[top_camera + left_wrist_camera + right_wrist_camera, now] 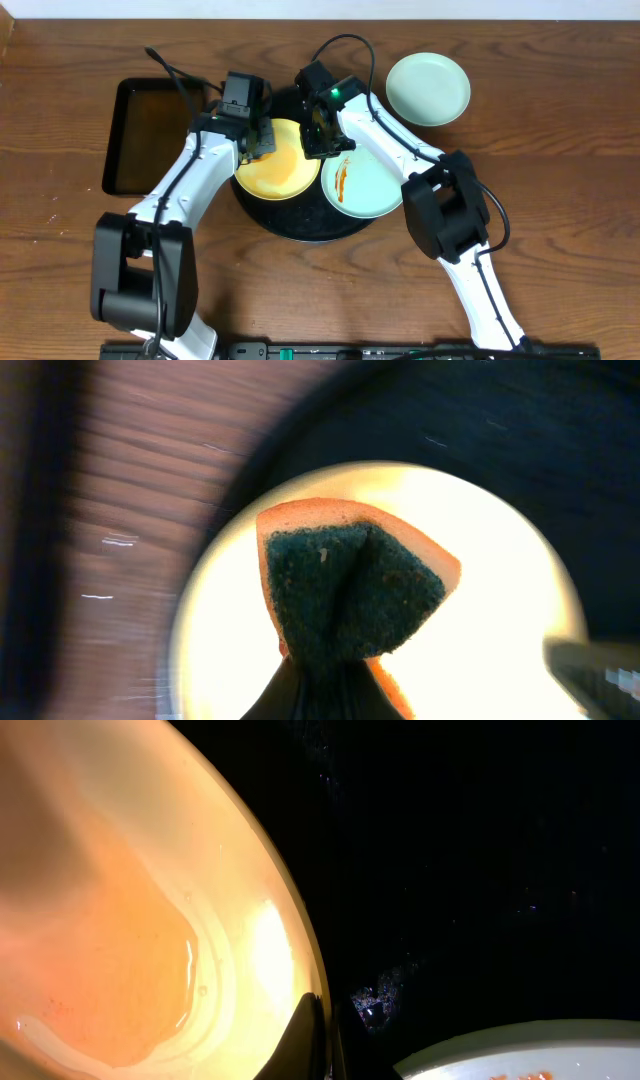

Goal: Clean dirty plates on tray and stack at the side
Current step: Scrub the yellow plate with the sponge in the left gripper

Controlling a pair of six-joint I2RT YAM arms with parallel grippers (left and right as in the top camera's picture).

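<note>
On the round black tray [300, 225] lie a pale yellow plate [285, 172] smeared with orange sauce and a mint-green plate [365, 185] with an orange-brown streak. My left gripper [262, 140] hangs over the yellow plate's left part, shut on a folded orange sponge [350, 595] with a dark green scrub face. In the left wrist view the yellow plate [490, 570] fills the area under the sponge. My right gripper [325, 1040] is shut on the right rim of the yellow plate [120, 920]; watery orange sauce pools in it. A second mint plate [428, 88] lies clean on the table beside the tray.
A rectangular black tray [150, 135] with brownish liquid stands at the left on the wooden table [560, 200]. The two arms meet close together over the tray's back half. The streaked mint plate [520, 1055] lies just right of the right gripper.
</note>
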